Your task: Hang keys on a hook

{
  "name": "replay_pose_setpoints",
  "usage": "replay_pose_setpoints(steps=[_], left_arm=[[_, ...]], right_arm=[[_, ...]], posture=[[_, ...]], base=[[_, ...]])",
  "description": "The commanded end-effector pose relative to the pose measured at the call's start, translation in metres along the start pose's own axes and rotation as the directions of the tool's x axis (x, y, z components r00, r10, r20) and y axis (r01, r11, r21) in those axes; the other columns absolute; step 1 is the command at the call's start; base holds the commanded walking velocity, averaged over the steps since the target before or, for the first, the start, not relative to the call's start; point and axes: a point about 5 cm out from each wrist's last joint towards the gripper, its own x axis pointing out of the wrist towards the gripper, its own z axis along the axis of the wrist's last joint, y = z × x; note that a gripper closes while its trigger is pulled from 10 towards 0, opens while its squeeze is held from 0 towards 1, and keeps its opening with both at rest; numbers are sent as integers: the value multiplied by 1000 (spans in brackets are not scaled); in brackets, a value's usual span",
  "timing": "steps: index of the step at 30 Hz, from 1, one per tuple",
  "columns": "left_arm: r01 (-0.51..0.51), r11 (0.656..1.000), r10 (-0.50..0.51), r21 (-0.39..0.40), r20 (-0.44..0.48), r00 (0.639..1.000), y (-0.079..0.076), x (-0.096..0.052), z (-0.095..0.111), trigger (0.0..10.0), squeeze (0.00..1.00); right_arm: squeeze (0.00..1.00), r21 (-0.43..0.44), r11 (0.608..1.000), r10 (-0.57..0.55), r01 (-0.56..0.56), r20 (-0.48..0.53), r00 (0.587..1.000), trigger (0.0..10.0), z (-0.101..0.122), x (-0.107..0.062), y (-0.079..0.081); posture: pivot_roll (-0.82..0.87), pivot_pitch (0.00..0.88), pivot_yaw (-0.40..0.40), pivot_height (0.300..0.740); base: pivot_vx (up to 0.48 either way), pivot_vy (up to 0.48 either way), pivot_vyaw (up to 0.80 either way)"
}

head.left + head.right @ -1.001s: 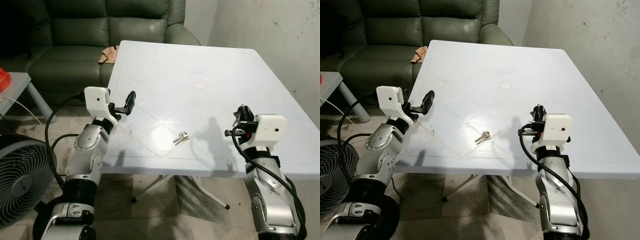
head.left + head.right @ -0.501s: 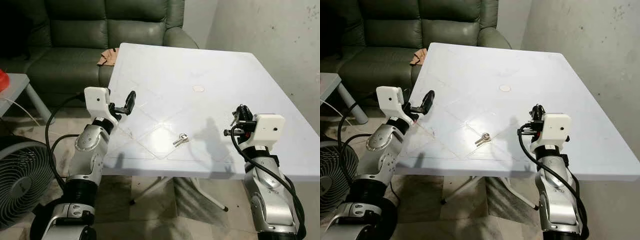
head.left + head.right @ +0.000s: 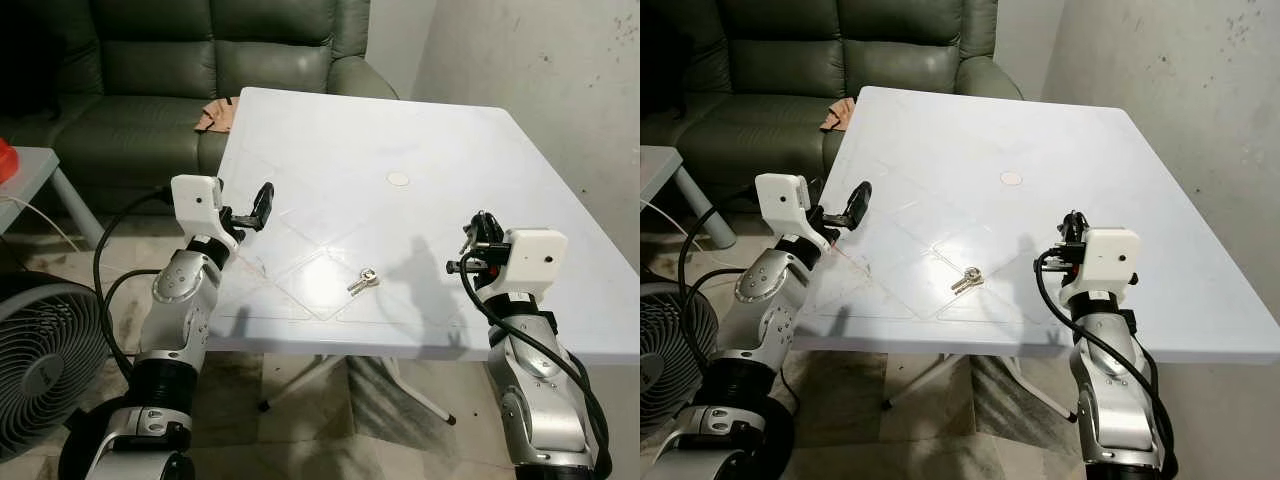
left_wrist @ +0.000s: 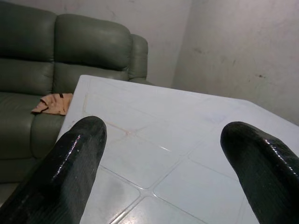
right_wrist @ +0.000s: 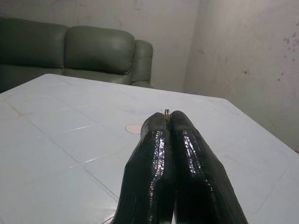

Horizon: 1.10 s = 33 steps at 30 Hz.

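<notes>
Fingers (image 5: 170,122) of my right hand are pressed together on a small metal ring (image 5: 167,112) above the bench (image 3: 480,140), my left fingers (image 4: 79,154) spread wide over its near-left edge, keys (image 3: 362,281) lying flat between both arms, sofa (image 3: 200,60) beyond

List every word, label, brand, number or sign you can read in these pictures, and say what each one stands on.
None can be read: the white table, the keys, the green sofa, the fan and both white wrist camera housings carry no legible text or markings.
</notes>
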Motion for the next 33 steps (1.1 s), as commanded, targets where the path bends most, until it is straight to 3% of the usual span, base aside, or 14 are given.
replay_pose_setpoints(steps=[1, 8, 16, 33], left_arm=[[1, 1000, -1, 8, 6, 1000, 0, -2, 0, 10000, 0], [-1, 1000, 1, 7, 7, 1000, 0, -3, 0, 10000, 0], [-5, 1000, 5, 9, 7, 1000, 1, -3, 1, 10000, 0], [-22, 1000, 22, -15, -17, 1000, 4, -3, -2, 10000, 0]], right_arm=[[0, -14, 1000, -1, 1, -5, 1000, 10000, 1, 0, -2], [0, 6, 1000, 29, -29, 35, 999, 10000, 5, -2, 2], [0, 5, 1000, 5, -5, -3, 1000, 10000, 1, -3, -2], [0, 9, 1000, 0, 0, -9, 1000, 10000, 1, -2, 0]], posture=[[-45, 26, -38, 740], [-41, 32, -38, 740], [-41, 36, -36, 740], [-44, 47, -32, 740]], base=[[0, 0, -719], [0, 0, -205], [0, 0, 0], [0, 49, -754]])
